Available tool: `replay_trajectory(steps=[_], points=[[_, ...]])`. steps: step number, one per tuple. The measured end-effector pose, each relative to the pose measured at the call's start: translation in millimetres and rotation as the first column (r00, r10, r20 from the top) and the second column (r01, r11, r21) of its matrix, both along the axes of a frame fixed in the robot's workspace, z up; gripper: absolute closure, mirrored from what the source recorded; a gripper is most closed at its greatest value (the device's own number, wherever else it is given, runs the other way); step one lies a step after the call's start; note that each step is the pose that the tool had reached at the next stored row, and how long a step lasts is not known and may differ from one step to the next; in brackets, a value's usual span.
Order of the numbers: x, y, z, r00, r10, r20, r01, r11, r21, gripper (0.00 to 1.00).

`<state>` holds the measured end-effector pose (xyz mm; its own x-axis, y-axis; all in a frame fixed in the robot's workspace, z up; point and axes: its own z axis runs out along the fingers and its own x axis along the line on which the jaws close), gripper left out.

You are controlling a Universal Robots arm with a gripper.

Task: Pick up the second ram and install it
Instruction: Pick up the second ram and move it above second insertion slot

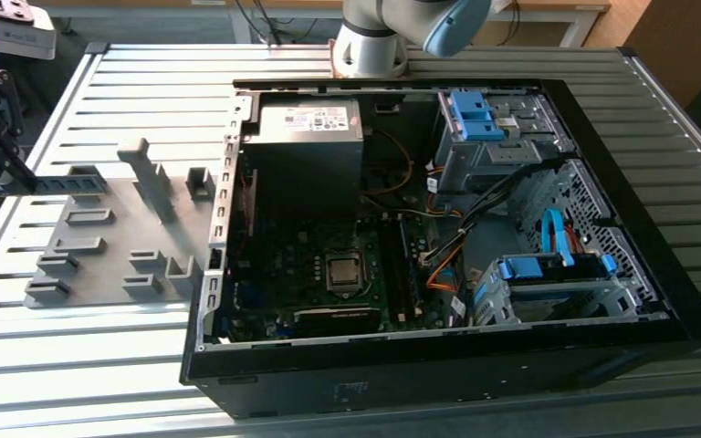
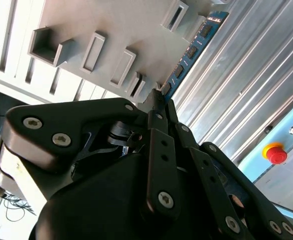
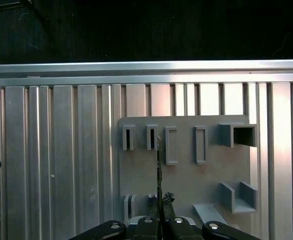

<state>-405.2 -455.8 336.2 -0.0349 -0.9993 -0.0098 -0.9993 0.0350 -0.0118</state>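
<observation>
The second ram (image 2: pixel 192 49) is a narrow blue board with dark chips, and my gripper (image 2: pixel 161 97) is shut on it near its middle. It hangs well above the gray holder plate (image 2: pixel 111 30), apart from the slots. In the first wrist view the ram (image 3: pixel 159 167) shows edge-on as a thin line rising from the gripper (image 3: pixel 160 202) over the holder plate (image 3: pixel 186 175). In the exterior view the gripper (image 1: pixel 15 182) is at the far left, with the ram (image 1: pixel 70 182) sticking out over the holder plate (image 1: pixel 107 246). The open computer case (image 1: pixel 594 137) lies toward the exterior view's right.
Inside the case are the motherboard (image 1: pixel 326 274), a power supply (image 1: pixel 308 128), drive bays with blue latches (image 1: pixel 473 114) and loose cables (image 1: pixel 448 246). The arm's base (image 1: pixel 369 46) stands behind the case. A red stop button (image 2: pixel 274 152) sits beyond the slatted metal table (image 1: pixel 120 82).
</observation>
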Motion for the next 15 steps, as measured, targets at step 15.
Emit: replay_trajectory(steps=[15], points=[[0.0, 0.0, 8.5, 1.0000, 0.000, 0.0001, 0.000, 1.0000, 0.0000, 0.86]])
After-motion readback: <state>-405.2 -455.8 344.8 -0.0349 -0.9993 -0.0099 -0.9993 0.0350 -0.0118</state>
